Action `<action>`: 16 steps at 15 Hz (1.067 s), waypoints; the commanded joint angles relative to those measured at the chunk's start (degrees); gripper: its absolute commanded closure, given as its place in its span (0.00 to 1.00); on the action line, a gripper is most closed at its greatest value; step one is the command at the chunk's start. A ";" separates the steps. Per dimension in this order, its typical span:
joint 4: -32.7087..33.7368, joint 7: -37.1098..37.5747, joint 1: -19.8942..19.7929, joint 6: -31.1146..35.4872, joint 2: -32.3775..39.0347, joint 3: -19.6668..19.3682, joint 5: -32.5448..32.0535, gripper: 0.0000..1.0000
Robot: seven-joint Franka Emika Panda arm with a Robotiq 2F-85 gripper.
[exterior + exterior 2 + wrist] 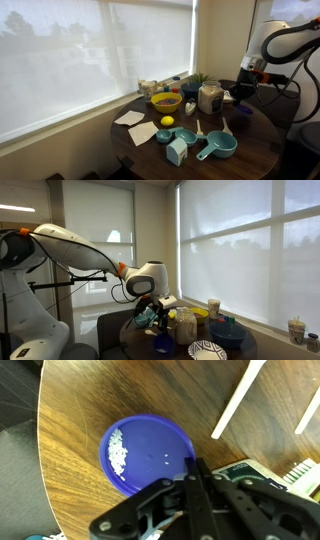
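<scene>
**Claw closed on the blue dish's rim at the table's edge**

I'm working over a round, dark wooden table (80, 420) that stands against a wide window. In the wrist view the wood grain fills most of the picture and the rim curves away on the left.

Nearest my camera is the claw (193, 463). Its two black fingers (150, 500) are nearly closed. The edge of a blue dish is pinched between them. The dish hangs from those tips, held above the table close to the rim. A small patch of white grains (117, 448) lies along the left side of the dish, and a few specks lie nearer the middle. The tips of the claw grip the dish's right edge in this view.

Past the dish, two pale strips (238, 400) lie slanted across the wood.

In an exterior view the claw (243, 97) hangs low over the table's side nearest the arm (285, 40), just beside a pale jar (209, 97). Farther in stand a yellow bowl (165, 101) and a lemon (167, 122) in front of it. Teal measuring cups (215, 148) and a small teal container (177, 151) sit towards the near edge, and napkins (129, 118) lie on the window side. A small plant (199, 80) stands behind the jar.

At the back, white blinds (90, 50) cover the window.
</scene>
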 commanded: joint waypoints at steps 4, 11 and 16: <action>1.05 0.07 0.22 -0.91 -0.38 -0.09 -0.30 0.95; 4.13 -2.36 1.36 -2.81 -2.85 -0.99 1.57 0.99; 8.66 -4.54 2.19 -6.52 -5.04 -1.53 2.26 0.99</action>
